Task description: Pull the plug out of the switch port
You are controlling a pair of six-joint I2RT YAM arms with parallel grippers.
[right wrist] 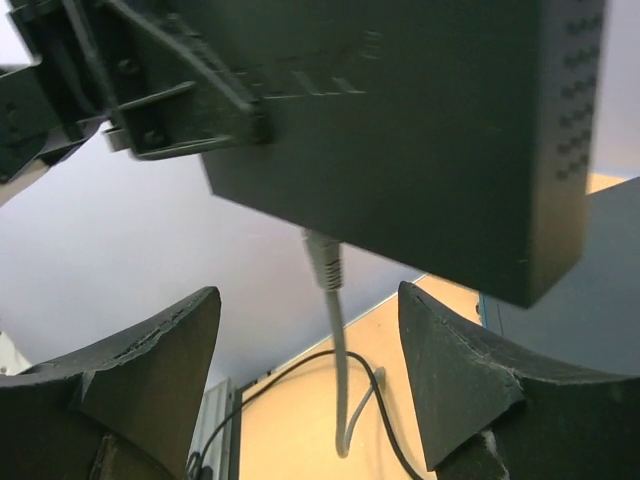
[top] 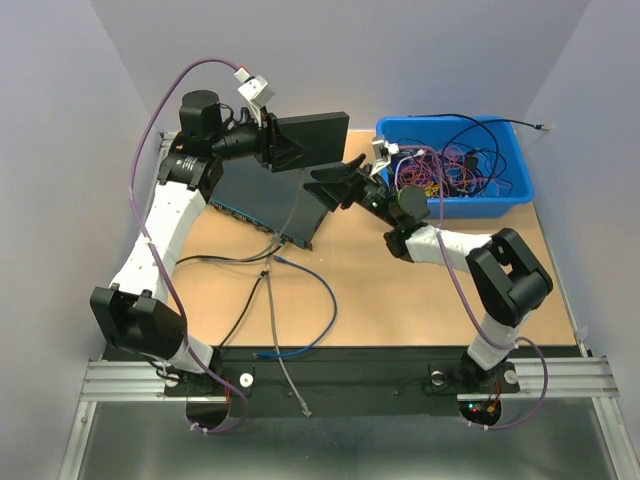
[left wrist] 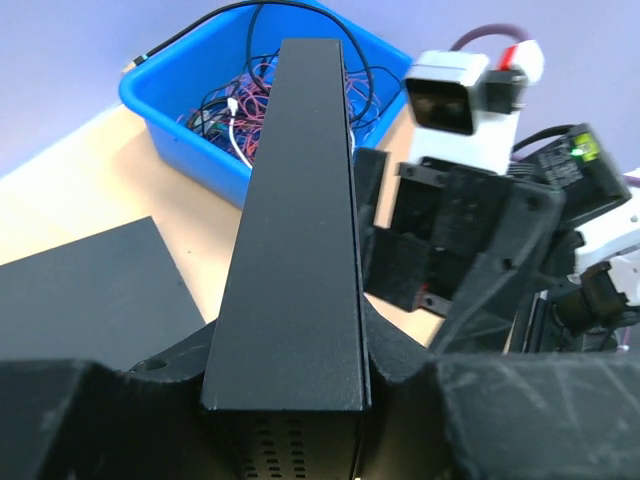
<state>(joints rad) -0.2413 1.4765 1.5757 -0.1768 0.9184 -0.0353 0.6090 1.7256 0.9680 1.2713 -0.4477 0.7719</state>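
Grey plug (right wrist: 325, 262): seated in the underside of the switch (right wrist: 400, 130), its cable hanging down, above the tabletop.
My right pincer (right wrist: 305, 300): jaws parted, empty, plug just ahead between them, untouched.
My left pincer (top: 272, 142): clamped on the switch, holding it aloft.
Pull axis: along the cable, away from the switch, I judge.

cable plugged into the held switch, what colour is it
The cable is light grey, clearest in the right wrist view.
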